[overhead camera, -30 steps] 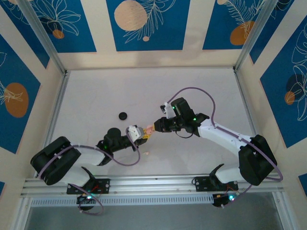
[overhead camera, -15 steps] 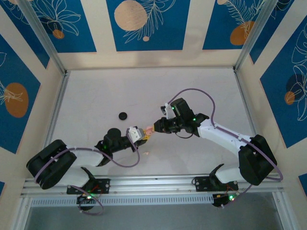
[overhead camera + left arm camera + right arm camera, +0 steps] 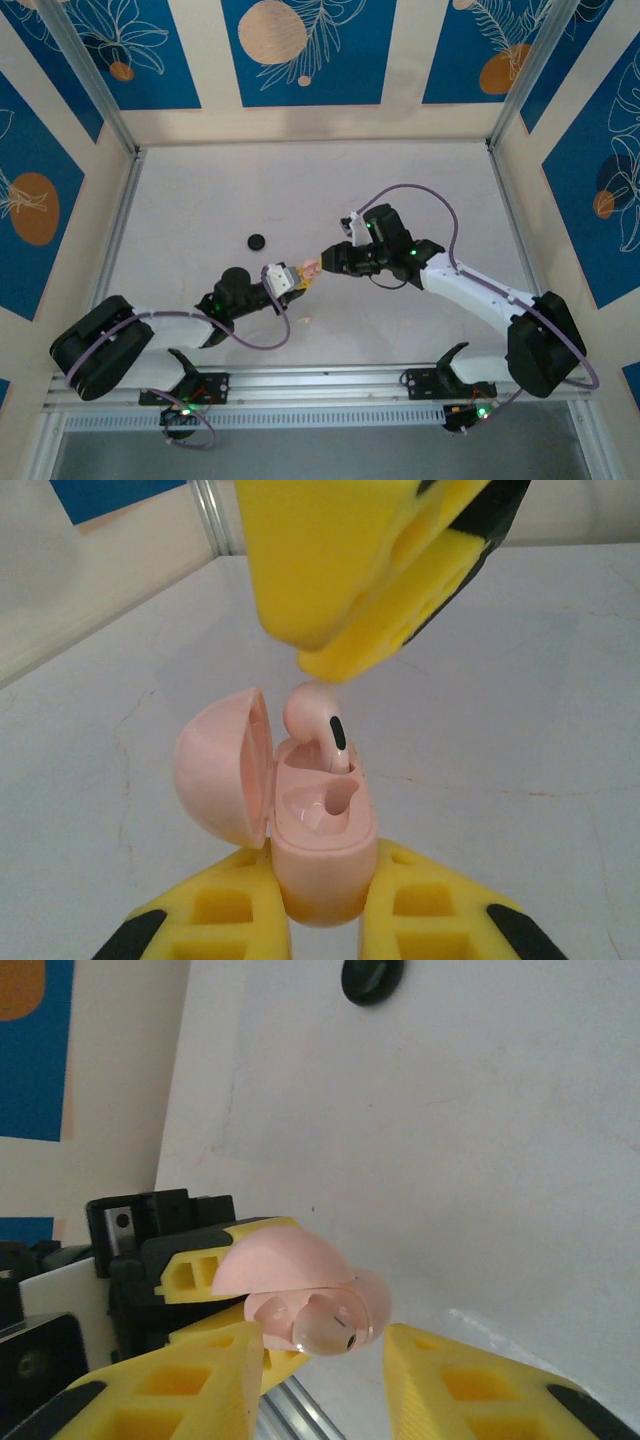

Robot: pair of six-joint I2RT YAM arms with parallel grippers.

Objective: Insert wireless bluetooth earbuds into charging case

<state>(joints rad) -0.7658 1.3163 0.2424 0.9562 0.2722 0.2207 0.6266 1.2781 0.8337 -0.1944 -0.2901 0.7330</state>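
The left gripper (image 3: 325,912) is clamped on the base of the pink case (image 3: 320,870), low in the left wrist frame, with the lid (image 3: 225,770) swung open to the left. A pink earbud (image 3: 320,725) stands stem-down in the case's upper well, its head poking out. The right gripper (image 3: 322,1360) sits directly above it, jaws parted and gripping nothing, so seating the earbud likely means pressing down along the stem.

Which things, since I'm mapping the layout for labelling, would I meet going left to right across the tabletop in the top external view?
black round case → left hand → pink charging case, gripped at that hand's tips → right hand
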